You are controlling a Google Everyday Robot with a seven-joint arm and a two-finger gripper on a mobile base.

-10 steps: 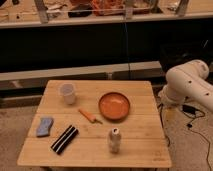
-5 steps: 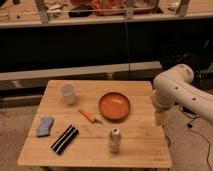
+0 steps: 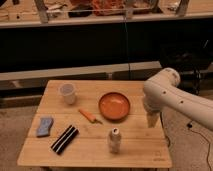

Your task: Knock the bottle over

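The bottle (image 3: 115,140) is small, pale whitish-grey, with a narrower top bearing a black mark. It stands upright near the front edge of the wooden table (image 3: 140,150), right of centre. My white arm reaches in from the right, and the gripper (image 3: 152,120) hangs pointing down over the table's right side, right of the orange plate and up and to the right of the bottle, apart from it.
A translucent white cup (image 3: 67,93) stands at the back left. An orange plate (image 3: 114,106) lies mid-table with an orange carrot-like object (image 3: 89,115) to its left. A blue sponge (image 3: 45,126) and a black striped bar (image 3: 64,139) lie front left. A dark counter runs behind.
My arm has swung leftward from beyond the table's right edge, and the gripper now hangs over the right side of the tabletop. The bottle and other objects have not moved.
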